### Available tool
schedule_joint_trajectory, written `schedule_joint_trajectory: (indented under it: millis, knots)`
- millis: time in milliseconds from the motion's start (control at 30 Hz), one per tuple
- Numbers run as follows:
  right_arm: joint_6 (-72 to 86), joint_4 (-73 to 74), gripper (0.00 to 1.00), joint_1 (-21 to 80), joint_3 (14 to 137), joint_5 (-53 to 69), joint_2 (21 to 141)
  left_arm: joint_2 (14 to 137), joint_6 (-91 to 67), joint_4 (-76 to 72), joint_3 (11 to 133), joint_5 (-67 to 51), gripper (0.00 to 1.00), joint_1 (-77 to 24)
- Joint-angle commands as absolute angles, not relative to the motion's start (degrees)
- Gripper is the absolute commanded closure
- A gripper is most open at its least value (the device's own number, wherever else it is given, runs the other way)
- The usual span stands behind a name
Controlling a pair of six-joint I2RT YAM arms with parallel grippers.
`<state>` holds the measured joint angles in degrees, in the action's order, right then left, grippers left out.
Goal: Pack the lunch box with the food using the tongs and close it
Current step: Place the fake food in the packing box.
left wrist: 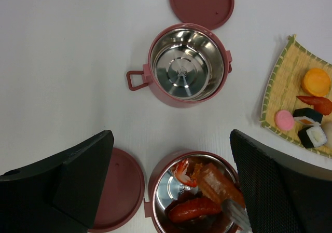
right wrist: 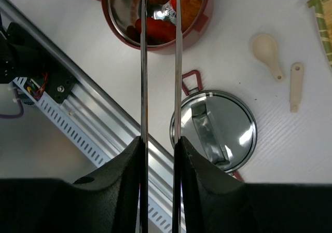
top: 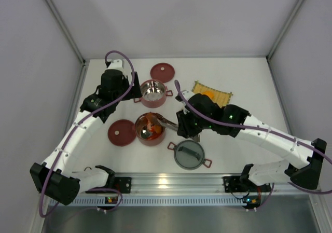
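Tongs (top: 169, 122), slender and pale silver, are pinched in the right hand (top: 182, 124) in the top view, tips pointing toward nine o'clock into the near dark-red steel-lined bowl (top: 153, 141) of orange and red toy food (top: 149, 126), while the wide-open left hand (top: 134, 91) sits at nine o'clock of the empty far bowl (top: 154, 104). Left wrist view: spread black fingers (left wrist: 78, 176) flank the filled bowl at six o'clock, with the empty bowl at twelve and sushi (left wrist: 312, 136) on a yellow woven mat (left wrist: 282, 82) at three. Right wrist view: both fingers clamp the tong arms, which extend toward twelve over the filled bowl, with the grey domed lid (right wrist: 212, 129) at four on the white tabletop (right wrist: 301, 150).
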<state>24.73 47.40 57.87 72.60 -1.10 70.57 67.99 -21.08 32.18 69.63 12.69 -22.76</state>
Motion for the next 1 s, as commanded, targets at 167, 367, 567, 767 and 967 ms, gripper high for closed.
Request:
schedule_joint_trajectory:
  millis: [167, 367, 567, 767, 967]
  knots:
    - [26.46, 42.89, 0.74, 63.37, 76.38, -2.63, 72.60, 67.06, -21.18, 31.11, 69.08, 13.01, 0.01, -22.94]
    - [26.37, 44.12, 0.65, 63.72, 76.90, -3.60, 72.42, 67.24, -21.27, 30.94, 68.99, 12.75, 0.01, -22.94]
    - [26.19, 44.21, 0.62, 63.81, 77.25, -3.69, 72.77, 67.15, -21.18, 30.94, 69.08, 12.83, 0.01, -22.94]
    - [26.19, 44.82, 0.61, 63.90, 78.13, -5.44, 72.34, 67.15, -21.18, 30.94, 69.17, 12.92, 0.01, -22.94]
    - [25.84, 47.11, 0.59, 62.58, 79.19, -10.45, 71.19, 67.24, -21.27, 30.85, 69.26, 12.66, 0.01, -22.94]
